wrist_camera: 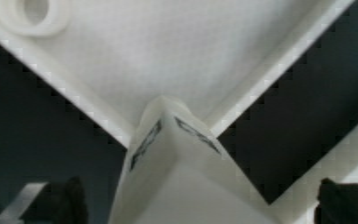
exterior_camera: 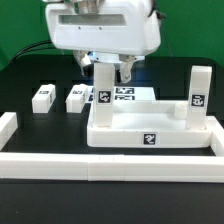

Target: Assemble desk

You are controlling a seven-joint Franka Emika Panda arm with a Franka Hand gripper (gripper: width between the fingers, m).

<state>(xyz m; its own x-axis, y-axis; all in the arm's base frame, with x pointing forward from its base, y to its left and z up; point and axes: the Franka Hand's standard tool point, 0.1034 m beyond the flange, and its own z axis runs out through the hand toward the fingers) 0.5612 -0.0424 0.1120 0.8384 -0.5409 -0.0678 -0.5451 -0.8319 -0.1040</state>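
Note:
The white tray-like desk tabletop (exterior_camera: 150, 128) lies upside down in the middle of the black table. One white tagged leg (exterior_camera: 104, 90) stands upright in its near corner on the exterior view's left, and a second leg (exterior_camera: 198, 88) stands at the right. My gripper (exterior_camera: 105, 68) hangs directly over the left leg, open, its fingers apart from the leg on both sides. In the wrist view that leg (wrist_camera: 179, 170) rises from the tabletop (wrist_camera: 176, 60) between my dark fingers (wrist_camera: 43, 205), with gaps on each side. An empty round socket (wrist_camera: 30, 15) shows at another corner.
Two loose legs (exterior_camera: 42, 96) (exterior_camera: 76, 97) lie on the table at the exterior view's left. The marker board (exterior_camera: 128, 95) lies flat behind the tabletop. White border rails (exterior_camera: 60, 160) run along the front and both sides.

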